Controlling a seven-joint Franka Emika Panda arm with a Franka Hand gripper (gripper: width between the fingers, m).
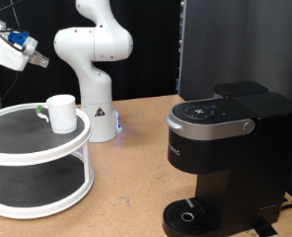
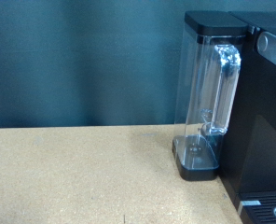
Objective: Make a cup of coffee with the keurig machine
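Gripper [image 1: 8, 46] of mine hangs high above the cup [image 1: 61, 112]; I cannot tell how wide it stands. That cup rests on the tiered stand [image 1: 28, 148], well apart from the keurig machine [image 1: 225, 158]. I judge fetching the cup is in hand; it calls for a descent.

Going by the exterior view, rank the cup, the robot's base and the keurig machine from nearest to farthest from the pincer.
The pincer is at that view's top left.
1. The cup, on the top shelf of the white two-tier stand, just below the pincer.
2. The robot's base, mid-picture, behind the stand.
3. The keurig machine, far over at the right.
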